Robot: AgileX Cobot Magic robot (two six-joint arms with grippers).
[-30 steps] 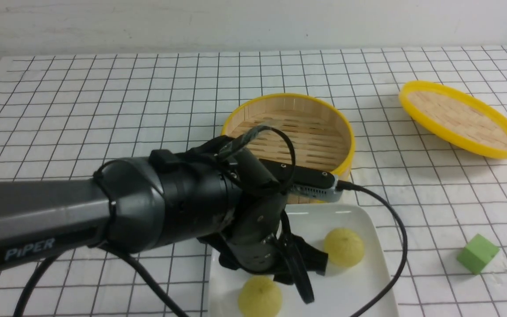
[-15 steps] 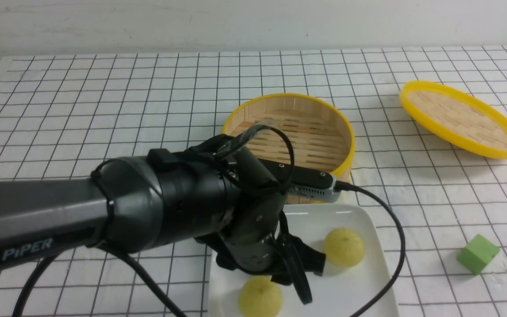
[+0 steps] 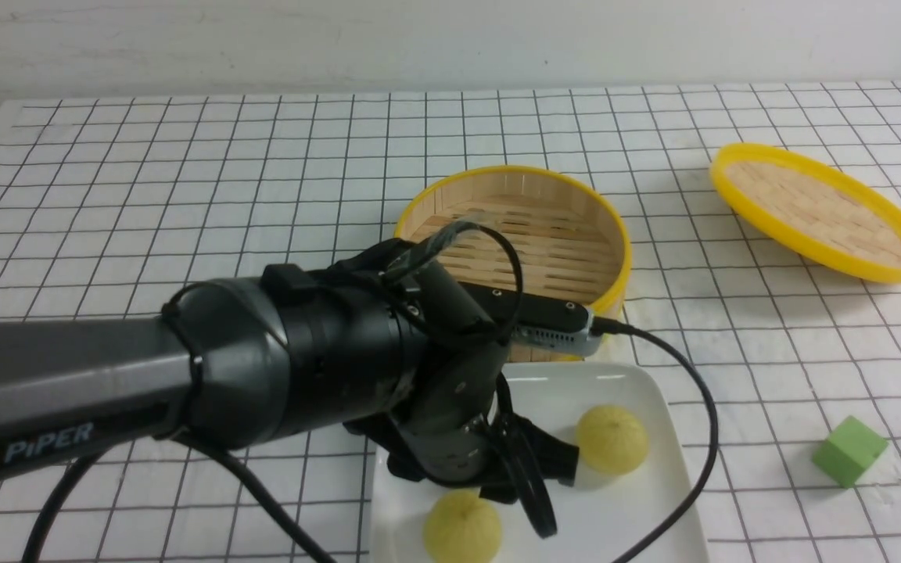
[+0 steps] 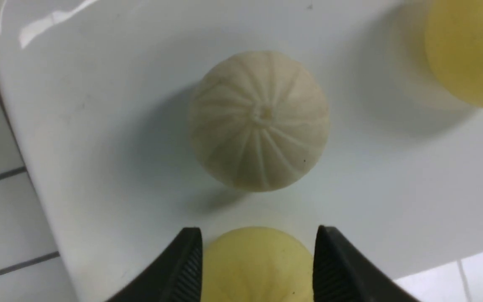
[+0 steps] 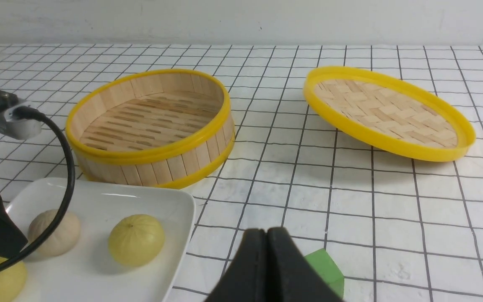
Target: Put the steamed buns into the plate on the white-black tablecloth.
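The white plate (image 3: 630, 512) lies on the white-black tablecloth (image 3: 184, 195) at the near middle. Two pale yellow buns (image 3: 611, 438) (image 3: 462, 536) rest on it. The beige bun (image 4: 260, 119) also rests on the plate; my left arm hides it in the front view, and it shows in the right wrist view (image 5: 55, 233). My left gripper (image 3: 525, 489) hangs just above the plate, open, its fingers either side of the nearer yellow bun (image 4: 258, 268), which sits on the plate. My right gripper (image 5: 266, 235) is shut and empty, out of the front view.
The empty bamboo steamer basket (image 3: 622, 258) stands just behind the plate. Its yellow-rimmed woven lid (image 3: 818, 211) lies tilted at the back right. A green cube (image 3: 848, 450) sits right of the plate, just beyond my right gripper's fingers (image 5: 323, 264).
My left wrist has hardly moved. The buns on the plate have not moved.
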